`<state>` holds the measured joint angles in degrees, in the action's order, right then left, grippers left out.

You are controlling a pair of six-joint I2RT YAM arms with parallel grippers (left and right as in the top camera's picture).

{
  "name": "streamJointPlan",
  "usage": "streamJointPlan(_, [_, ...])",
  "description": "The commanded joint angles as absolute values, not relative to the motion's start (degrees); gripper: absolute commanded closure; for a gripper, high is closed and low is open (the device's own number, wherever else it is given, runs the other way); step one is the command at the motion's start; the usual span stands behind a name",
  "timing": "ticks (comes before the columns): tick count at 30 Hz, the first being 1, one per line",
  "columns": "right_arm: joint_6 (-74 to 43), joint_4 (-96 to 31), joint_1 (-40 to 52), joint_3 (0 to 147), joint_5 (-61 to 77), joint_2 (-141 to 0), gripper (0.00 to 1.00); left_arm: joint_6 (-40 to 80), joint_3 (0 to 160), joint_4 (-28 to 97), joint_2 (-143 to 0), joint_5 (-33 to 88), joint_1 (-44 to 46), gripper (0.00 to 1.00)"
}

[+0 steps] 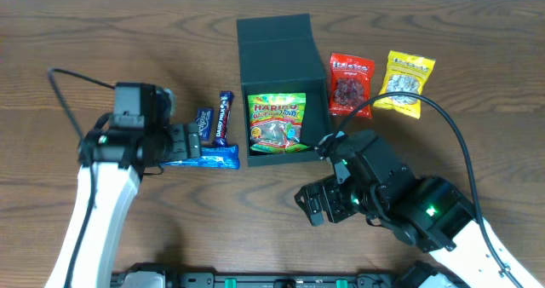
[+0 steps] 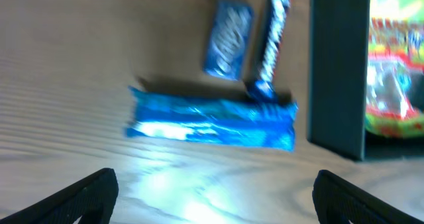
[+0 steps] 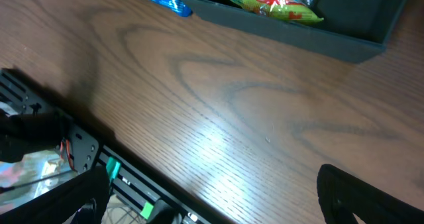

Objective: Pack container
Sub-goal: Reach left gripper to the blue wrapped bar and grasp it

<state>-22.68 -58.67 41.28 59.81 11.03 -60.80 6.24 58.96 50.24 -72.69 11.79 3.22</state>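
A dark brown wood-grain table [image 1: 170,32] fills the overhead view, with a black rail [image 1: 255,279] carrying green parts along the bottom edge of the frame. The container [image 1: 242,109], a dark teal-green box, stands at upper centre with its lid [image 1: 272,28] folded back toward the top of the frame. Inside it lies a green and yellow gummy bag [image 1: 277,122]. Just right of the box lie a red packet [image 1: 351,82] and a yellow packet [image 1: 405,83]. To its left are a small blue packet [image 1: 203,122], a dark bar [image 1: 223,118] and a long blue wrapper [image 1: 213,158]. The left gripper [image 2: 213,179] hangs spread wide and empty, near the blue wrapper. The right gripper [image 3: 209,177] is also released, holding nothing, over bare wood at lower centre-right, apart from the box.
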Motion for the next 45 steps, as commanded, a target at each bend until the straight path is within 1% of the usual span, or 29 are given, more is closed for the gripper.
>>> streamJointPlan(1, [-23.6,-59.0,42.0,59.8,11.4,-60.8,0.01,7.4,59.8,50.7,-76.4,23.3,3.4,0.05])
streamJointPlan(4, [-23.6,-59.4,42.0,59.8,11.4,-60.8,0.01,8.0,59.8,50.6,-79.3,25.7,3.4,0.05])
streamJointPlan(8, [-23.6,-60.1,42.0,59.8,11.4,-60.8,0.01,8.4,59.8,49.6,-82.4,24.7,3.4,0.05])
streamJointPlan(14, [-23.6,-60.1,42.0,59.8,11.4,-60.8,0.01,26.5,59.8,49.6,-85.6,12.1,3.4,0.05])
streamJointPlan(27, [-23.6,-60.2,42.0,59.8,11.4,-60.8,0.01,46.0,59.7,47.7,-92.6,10.1,3.4,0.05])
streamJointPlan(37, [-23.6,-60.2,42.0,59.8,11.4,-60.8,0.01,47.4,59.7,43.7,-96.4,4.9,3.4,0.04])
streamJointPlan(41, [-23.6,-60.2,42.0,59.8,11.4,-60.8,0.01,48.5,59.6,42.6,-96.6,3.5,3.4,0.01])
streamJointPlan(45, [-23.6,-60.2,42.0,59.8,11.4,-60.8,0.01,48.5,59.1,42.1,-97.6,2.9,3.4,0.0])
